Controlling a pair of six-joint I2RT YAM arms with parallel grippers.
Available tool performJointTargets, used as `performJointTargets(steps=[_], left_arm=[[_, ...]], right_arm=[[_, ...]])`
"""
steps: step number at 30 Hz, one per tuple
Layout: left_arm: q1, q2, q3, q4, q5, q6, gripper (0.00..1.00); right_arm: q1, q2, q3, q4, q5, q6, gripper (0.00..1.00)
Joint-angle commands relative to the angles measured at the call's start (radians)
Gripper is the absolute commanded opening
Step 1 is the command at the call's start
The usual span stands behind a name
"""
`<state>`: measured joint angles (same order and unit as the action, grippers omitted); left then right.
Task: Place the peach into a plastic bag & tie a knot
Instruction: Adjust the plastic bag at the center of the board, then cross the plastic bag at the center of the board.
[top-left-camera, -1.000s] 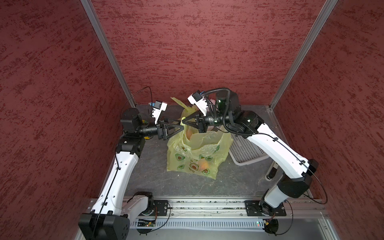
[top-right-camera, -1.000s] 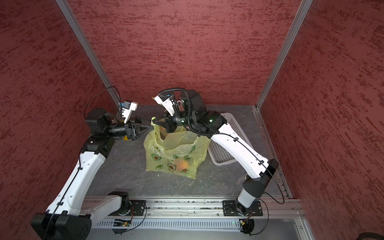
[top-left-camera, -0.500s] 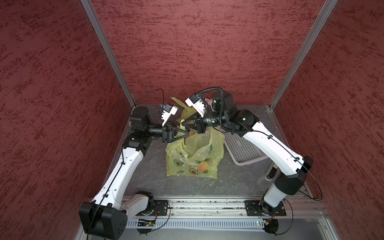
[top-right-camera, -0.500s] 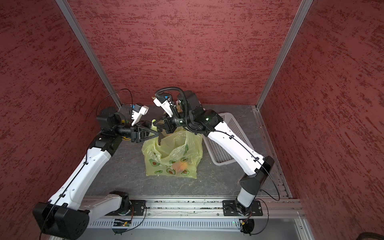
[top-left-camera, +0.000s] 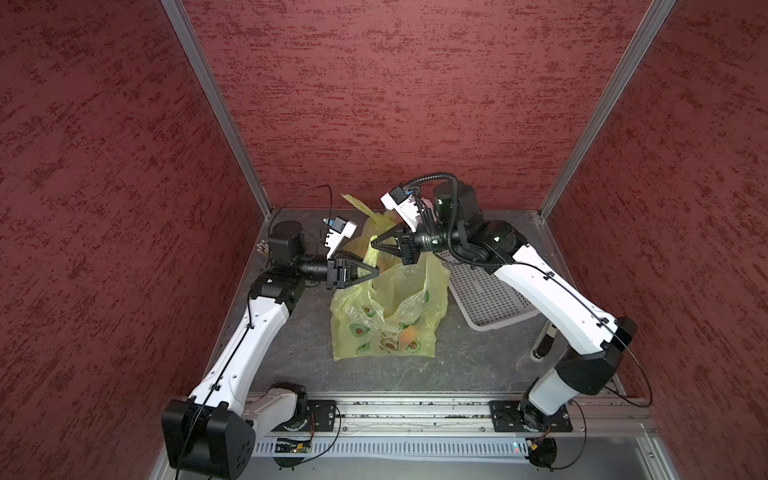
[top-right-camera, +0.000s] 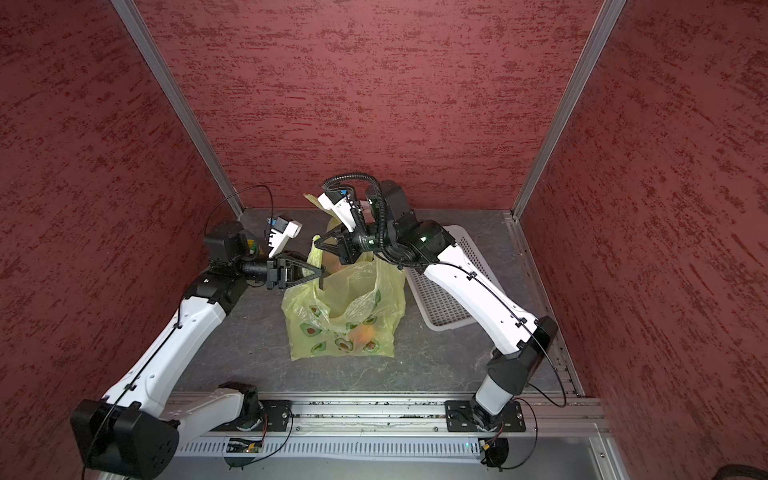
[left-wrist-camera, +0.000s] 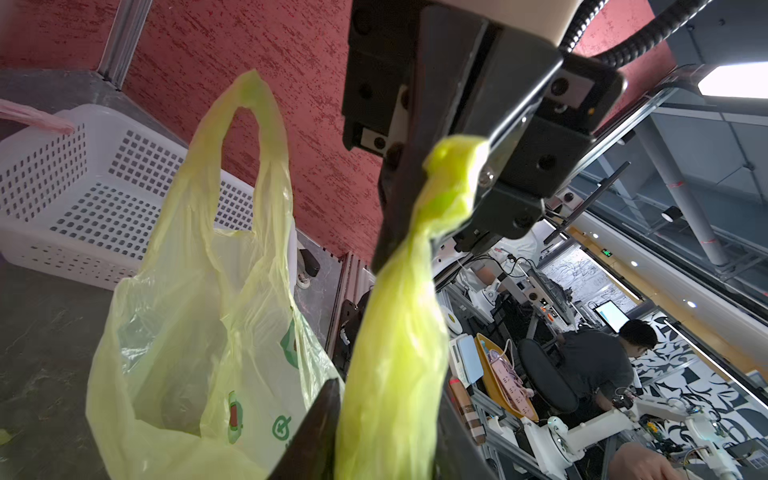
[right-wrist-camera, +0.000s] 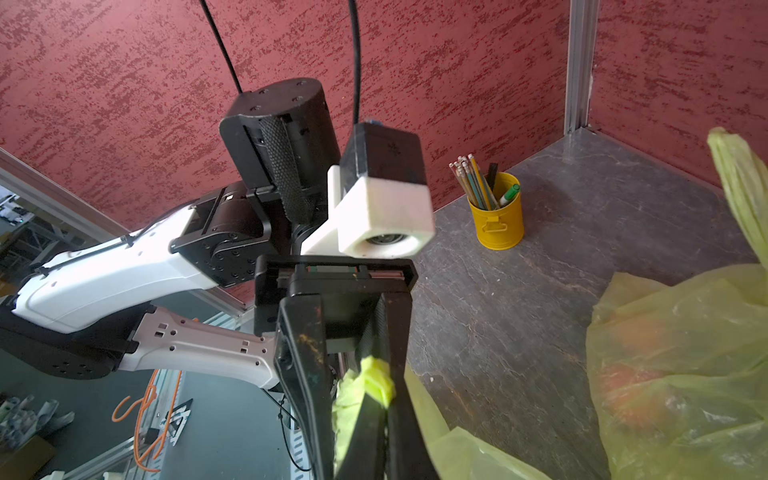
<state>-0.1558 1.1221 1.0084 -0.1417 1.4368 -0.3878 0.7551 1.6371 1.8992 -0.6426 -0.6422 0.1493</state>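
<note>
Two white-and-black robot arms meet tip to tip above a yellow-green plastic bag printed with avocados. The bag sits on the grey table between them, its mouth slack and open. The right hand, reaching in from the side of the white perforated basket, is clamped tight on the upper end of the bag's twisted handle, and bunched plastic pokes out past its closed jaws in the left wrist view. The left hand lies level, pointed toward its partner and lower on the same rope of plastic. Its jaws stand close on either side of the strand, with plastic pressed against one finger in the right wrist view, but whether they pinch it cannot be told. The free handle stands up as an untouched loop on the side toward the back wall, and the two handles are not knotted. The peach lies inside the bag at its bottom, showing in both top views as an orange patch through the film among the printed avocados. The basket rests flat on the table just beside the bag, under the right arm. A yellow pencil cup holding pencils and a green marker stands near the back corner behind the left arm, well apart from the bag.
</note>
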Motion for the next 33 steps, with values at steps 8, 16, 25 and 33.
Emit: performJointTargets(steps=[8,16,25,33], left_arm=[[0.004,0.001,-0.021,0.043,-0.018,-0.020,0.11],[0.006,0.020,-0.004,0.032,-0.052,-0.010,0.00],[0.004,0.024,0.002,0.020,-0.052,-0.001,0.00],[0.004,0.018,0.008,0.016,-0.051,-0.002,0.00]], right_arm=[[-0.019,-0.061,-0.029,0.072,0.032,0.016,0.00],[-0.031,-0.129,-0.021,-0.045,0.565,0.124,0.52],[-0.042,-0.116,0.001,-0.202,0.779,0.146,0.77],[-0.048,-0.041,0.005,-0.185,0.740,0.133,0.72]])
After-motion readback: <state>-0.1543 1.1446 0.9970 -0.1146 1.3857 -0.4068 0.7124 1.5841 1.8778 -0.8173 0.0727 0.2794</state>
